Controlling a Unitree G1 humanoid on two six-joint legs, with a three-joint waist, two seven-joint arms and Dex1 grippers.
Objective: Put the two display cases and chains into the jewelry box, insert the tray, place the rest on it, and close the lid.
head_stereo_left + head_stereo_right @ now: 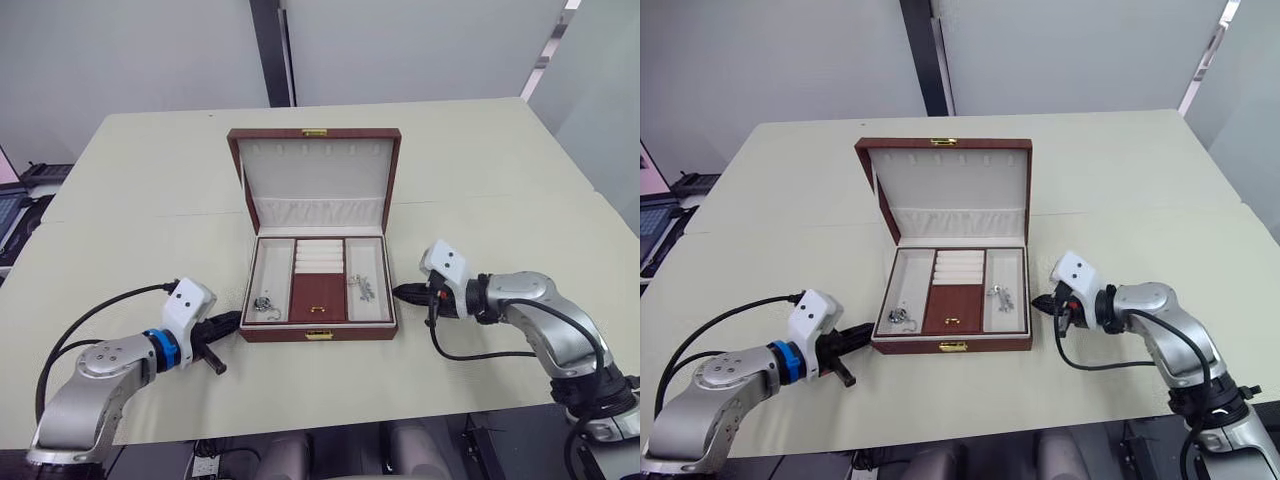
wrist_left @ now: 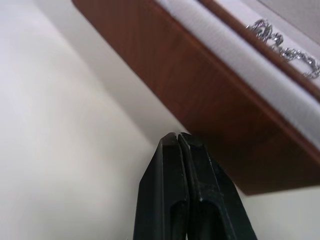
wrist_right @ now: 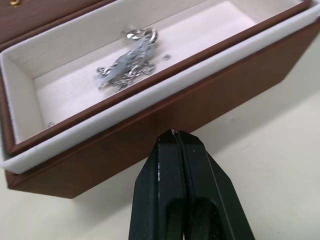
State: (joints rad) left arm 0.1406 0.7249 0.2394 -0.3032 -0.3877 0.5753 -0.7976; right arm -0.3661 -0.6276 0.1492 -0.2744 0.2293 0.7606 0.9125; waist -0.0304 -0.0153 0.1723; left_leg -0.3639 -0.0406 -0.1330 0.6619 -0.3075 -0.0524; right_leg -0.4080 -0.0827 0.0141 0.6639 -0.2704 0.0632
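Okay, we see the jewelry box (image 1: pixel 318 333) open on the tabletop (image 1: pixel 480 180), lid (image 1: pixel 318 180) up, tray in; left gripper (image 2: pixel 178 138) and right gripper (image 3: pixel 173 134) pressed together beside its side walls.

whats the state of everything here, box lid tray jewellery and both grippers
jewelry box: open, on the table
lid: raised, upright
tray: seated in the box
chunky-linked piece: lying in the tray's right compartment
clump with thin chain: lying in the tray's left compartment
left gripper: fingers shut, empty, beside the box
right gripper: fingers shut, empty, beside the box
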